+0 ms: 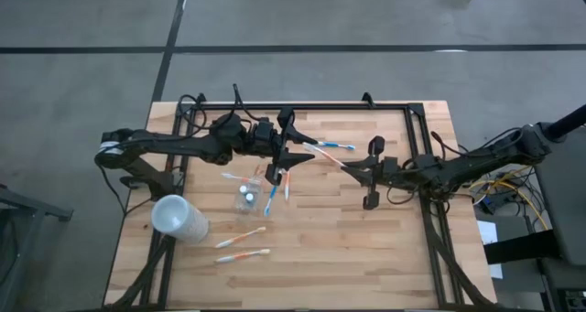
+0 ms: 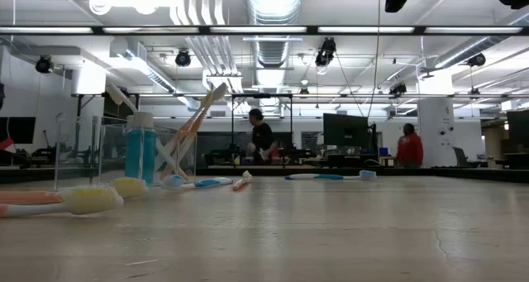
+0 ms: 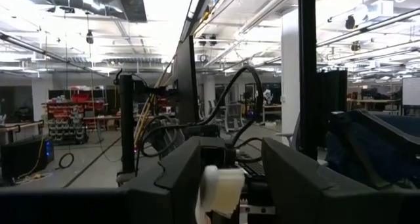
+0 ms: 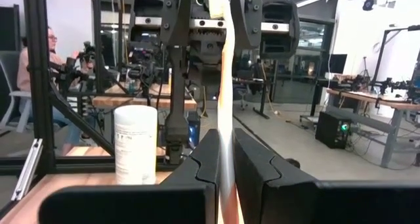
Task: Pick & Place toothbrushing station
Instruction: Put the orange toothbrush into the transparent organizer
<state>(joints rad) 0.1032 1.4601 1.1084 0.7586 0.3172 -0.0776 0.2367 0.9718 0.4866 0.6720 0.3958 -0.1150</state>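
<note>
Several loose toothbrushes point(image 1: 241, 236) lie on the left front of the table, just beside the white labelled canister, which is not part of the job. Farther in stands the clear tumbler point(image 1: 247, 195). From table level it shows two blue toothpaste tubes point(image 2: 140, 154) and a few brushes leaning inside it.

Next comes the left gripper point(image 1: 298, 143), raised just behind the tumbler, its fingers point(image 3: 177, 178) set wide on either side of a white brush head point(image 3: 220, 191) without pressing it. That head belongs to a white-orange toothbrush point(image 1: 328, 156) spanning the gap between the arms. Its handle is pinched tight in the right gripper point(image 1: 355, 168), which sits right of centre.

This looks like a handover toward the tumbler's side. To do it well, the left fingers should probably close fully on the neck or head before the right ones let go. The slim handle looks likely to pivot or drop if both ease off together. Keeping the brush level and the arms unmoving during the exchange should help. Afterwards the bristle end likely wants to go in upward, clear of the brushes already leaning there.
</note>
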